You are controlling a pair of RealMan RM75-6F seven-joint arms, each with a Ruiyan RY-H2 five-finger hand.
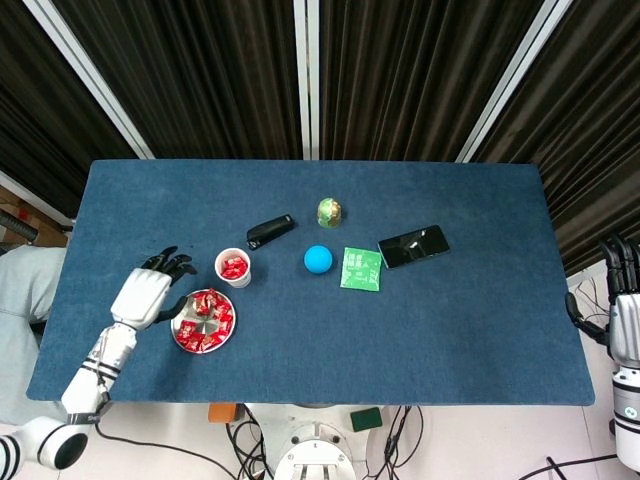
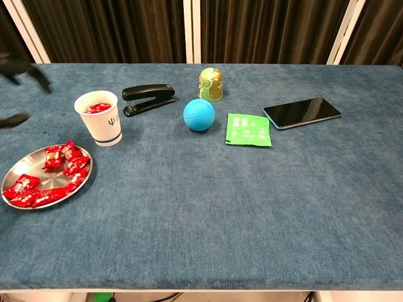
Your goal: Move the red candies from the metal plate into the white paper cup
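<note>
Hovering just left of the metal plate (image 1: 180, 322), the left robot hand (image 1: 143, 293) holds nothing, its dark fingers (image 1: 168, 262) spread and pointing toward the white paper cup (image 1: 233, 267); the right robot hand (image 1: 625, 318) hangs past the desk's (image 1: 450, 330) right edge, well apart from the plate, and how its fingers sit cannot be told. Most of the red candies (image 2: 44, 179) lie heaped in the plate, some overlapping, while a few already show inside the cup, which stands just beyond the plate's far rim. The likely trouble from here is a poor pinch: the wrappers look glossy and crinkled, so a candy could slip out on the way over, or two stuck together could lift and one drop onto the blue cloth. The plate is shallow, round and shiny, and a downward push on its rim might tip or slide it. The cup is light, tapered paper, easily knocked over by a passing finger, which would spill what it holds. Farther from the plate sit a black stapler (image 2: 148, 99), a smooth blue ball (image 2: 199, 114) and a flat green packet (image 2: 249, 129).
</note>
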